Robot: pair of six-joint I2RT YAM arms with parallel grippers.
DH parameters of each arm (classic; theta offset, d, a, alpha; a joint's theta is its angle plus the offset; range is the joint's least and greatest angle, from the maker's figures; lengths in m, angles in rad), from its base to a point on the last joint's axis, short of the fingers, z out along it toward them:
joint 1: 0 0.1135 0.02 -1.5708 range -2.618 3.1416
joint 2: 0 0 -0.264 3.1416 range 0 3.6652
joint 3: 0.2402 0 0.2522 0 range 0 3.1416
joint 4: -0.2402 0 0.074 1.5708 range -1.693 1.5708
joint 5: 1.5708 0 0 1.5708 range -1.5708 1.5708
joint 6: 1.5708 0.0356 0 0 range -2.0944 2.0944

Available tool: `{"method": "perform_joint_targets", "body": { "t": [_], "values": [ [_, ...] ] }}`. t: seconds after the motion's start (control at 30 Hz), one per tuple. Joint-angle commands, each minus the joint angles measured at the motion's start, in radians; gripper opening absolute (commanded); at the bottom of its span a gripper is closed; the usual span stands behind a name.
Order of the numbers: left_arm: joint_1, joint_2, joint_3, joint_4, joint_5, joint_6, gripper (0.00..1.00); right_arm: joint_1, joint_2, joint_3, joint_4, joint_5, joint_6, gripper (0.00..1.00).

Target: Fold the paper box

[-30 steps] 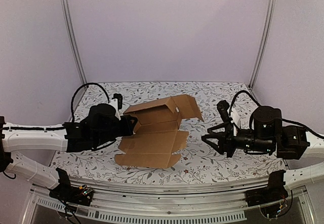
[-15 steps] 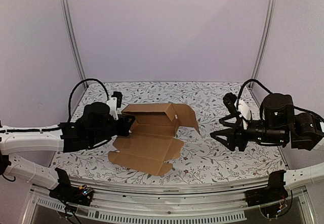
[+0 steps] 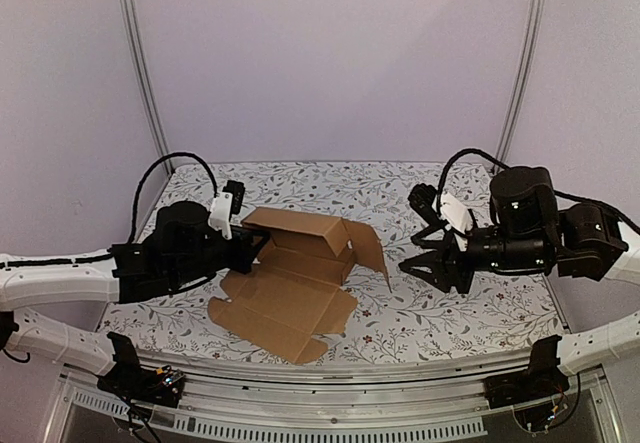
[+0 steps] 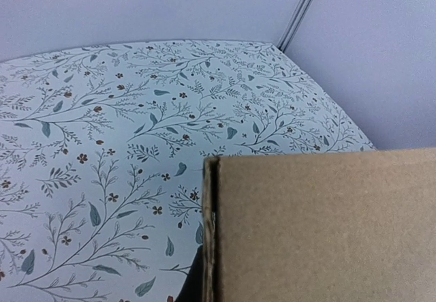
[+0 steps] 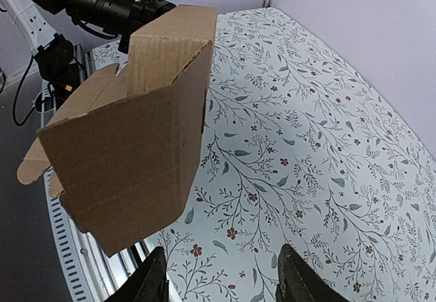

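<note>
Judging the coming move comes down to how the plain brown cardboard paper box (image 3: 300, 263) lies between the two arms. It sits left of centre on the floral-patterned table (image 3: 480, 308). It is a die-cut sheet, partly folded: raised walls on the far side, a flat panel (image 3: 280, 308) spreading toward the near edge, and one loose flap (image 3: 370, 248) standing out at its right end. Its long axis runs roughly left to right, so one end faces each arm.

The left gripper (image 3: 248, 248) is at the left end, and its jaws look clenched on the paper box's left wall. The left wrist view shows that cardboard (image 4: 320, 227) very close, filling the lower right.

The right gripper (image 3: 432, 268) is apart from the paper box, to its right, with bare table between them. Its jaws are released and empty: in the right wrist view the fingertips (image 5: 155, 281) stand spread with only the table pattern between them. From there the paper box (image 5: 136, 138) lies ahead and to the left of the jaws, with the loose flap's face turned toward them.

The left arm is therefore the nearer and anchors the sheet, which leaves the free end to the right arm. I judge the next step is for the right jaws to travel left to that flap and fold it inward against the left arm's hold. A push along the long axis could slide or twist the sheet instead of creasing it.
</note>
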Motion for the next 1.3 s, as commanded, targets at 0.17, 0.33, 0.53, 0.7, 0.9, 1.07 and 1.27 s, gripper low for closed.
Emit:
{"method": "perform_joint_targets", "body": {
  "t": [0.17, 0.33, 0.53, 0.7, 0.9, 1.07, 1.27],
  "values": [
    [0.013, -0.028, -0.029, 0.018, 0.036, 0.031, 0.00, -0.024, 0.092, 0.064, 0.027, -0.155, -0.036, 0.47],
    [0.013, -0.024, -0.031, 0.019, 0.034, 0.037, 0.00, -0.029, 0.122, 0.081, 0.047, -0.229, -0.031, 0.44],
    [0.013, -0.023, -0.032, 0.019, 0.021, 0.037, 0.00, -0.029, 0.169, 0.100, 0.061, -0.288, -0.018, 0.40],
    [0.013, -0.022, -0.035, 0.018, 0.000, 0.031, 0.00, -0.030, 0.201, 0.107, 0.088, -0.312, -0.008, 0.39],
    [0.013, -0.024, -0.035, 0.011, -0.021, 0.025, 0.00, -0.029, 0.242, 0.119, 0.131, -0.331, -0.006, 0.39],
    [0.011, -0.033, -0.044, 0.004, -0.052, 0.024, 0.00, -0.030, 0.272, 0.132, 0.164, -0.337, 0.029, 0.40],
    [0.011, -0.037, -0.052, 0.002, -0.070, 0.018, 0.00, -0.030, 0.311, 0.141, 0.196, -0.358, 0.049, 0.47]
  ]
}}
